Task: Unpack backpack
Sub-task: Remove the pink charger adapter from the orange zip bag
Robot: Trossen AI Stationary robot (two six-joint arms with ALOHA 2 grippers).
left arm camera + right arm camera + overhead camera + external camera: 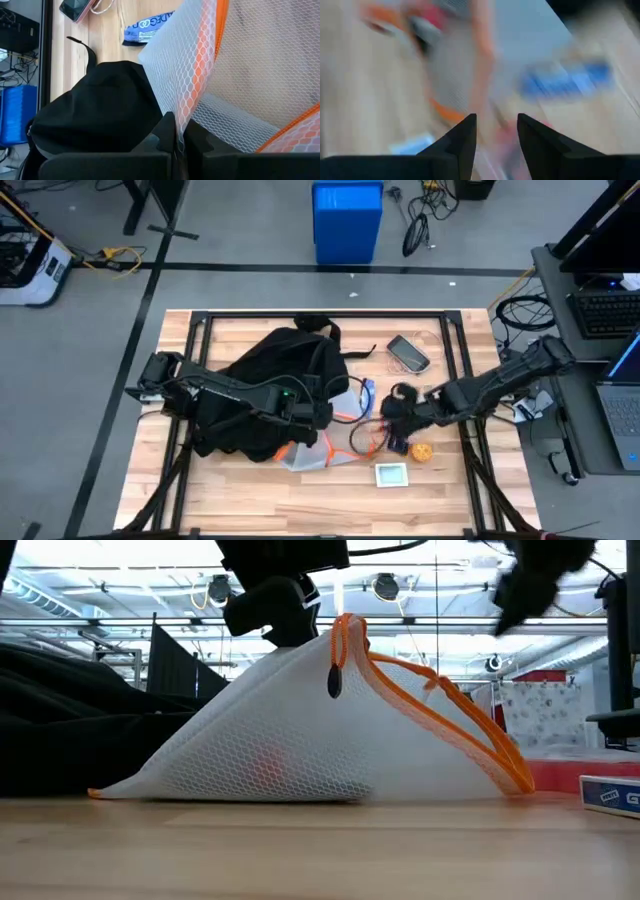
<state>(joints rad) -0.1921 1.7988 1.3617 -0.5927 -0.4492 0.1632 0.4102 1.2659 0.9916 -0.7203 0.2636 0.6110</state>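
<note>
left pincer (176, 145) clamped on mesh pouch (330, 730), lifted beside backpack (270, 375) | right pincer (496, 131) open, empty | advice: draw pouch clear, lay on bench (250, 500)

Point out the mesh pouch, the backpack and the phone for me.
mesh pouch (300, 730): low view, middle of its white netting side.
backpack (275, 360): high view, black fabric near its top.
phone (408, 353): high view, centre of its dark screen.

Backpack (270, 380) left on table (250, 490); mesh bag (325, 442) beside its right; phone (408, 353) behind
</note>
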